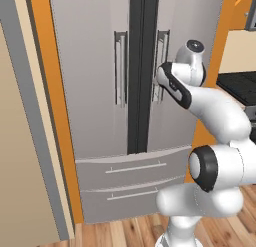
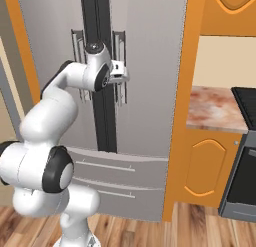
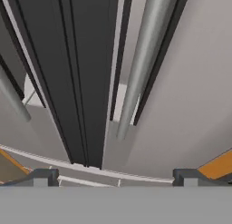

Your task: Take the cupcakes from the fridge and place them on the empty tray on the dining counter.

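We had the gripper [image 3: 113,178] spread fully wide with nothing between its fingertips [image 3: 43,177], and it hung close in front of the fridge [image 1: 95,66], up at the level of the door handles. In the hand view the right door handle [image 3: 144,60] ran as a pale bar up from between the fingers, slightly to their right, while the black centre strip [image 3: 72,73] stood just left of it and the left door handle [image 3: 12,96] showed at the far edge. From the right base view we saw the gripper [image 2: 120,72] just beside the right handle [image 2: 121,66], though we could not tell whether it touched the bar. Both fridge doors were shut, and the two drawers [image 1: 132,178] below them were shut as well. To the right of the fridge stood an orange cabinet [image 2: 207,166] carrying a pinkish marbled counter [image 2: 212,108], with a dark stove [image 2: 245,156] at that counter's right edge. The floor [image 2: 190,231] was wood plank.
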Robot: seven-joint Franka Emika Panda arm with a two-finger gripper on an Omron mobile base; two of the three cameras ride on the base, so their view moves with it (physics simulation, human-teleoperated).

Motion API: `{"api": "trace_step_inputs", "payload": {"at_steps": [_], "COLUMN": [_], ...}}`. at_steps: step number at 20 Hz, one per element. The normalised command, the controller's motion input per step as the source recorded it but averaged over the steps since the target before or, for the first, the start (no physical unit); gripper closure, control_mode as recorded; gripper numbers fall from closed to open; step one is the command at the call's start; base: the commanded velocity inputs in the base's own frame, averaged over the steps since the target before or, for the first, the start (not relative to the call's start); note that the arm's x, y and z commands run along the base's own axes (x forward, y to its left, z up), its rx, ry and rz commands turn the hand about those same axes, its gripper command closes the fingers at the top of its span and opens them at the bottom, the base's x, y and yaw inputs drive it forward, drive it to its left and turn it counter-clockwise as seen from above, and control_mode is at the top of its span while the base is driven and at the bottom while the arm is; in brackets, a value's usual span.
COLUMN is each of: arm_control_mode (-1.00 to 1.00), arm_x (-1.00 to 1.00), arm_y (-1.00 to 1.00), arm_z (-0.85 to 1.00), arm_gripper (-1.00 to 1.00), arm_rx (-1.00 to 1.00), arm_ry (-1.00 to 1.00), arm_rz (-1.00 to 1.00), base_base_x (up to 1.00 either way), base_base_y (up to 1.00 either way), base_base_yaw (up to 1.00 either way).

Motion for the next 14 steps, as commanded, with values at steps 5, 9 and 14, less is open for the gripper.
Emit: {"api": "trace_step_inputs", "payload": {"at_steps": [5,9,14], "arm_control_mode": [-1.0,-1.0,-1.0], "arm_x": [0.72,0.8,0.77], "arm_y": [-0.01,0.0,0.0], "arm_z": [-0.03,-0.12,-0.19], "arm_gripper": [-1.0,-1.0,-1.0], "arm_rx": [0.0,0.0,0.0], "arm_ry": [0.0,0.0,0.0], "arm_rz": [0.0,0.0,0.0], "base_base_x": [0.0,0.0,0.0], "base_base_y": [0.0,0.0,0.0], "base_base_yaw": [0.0,0.0,0.0]}}
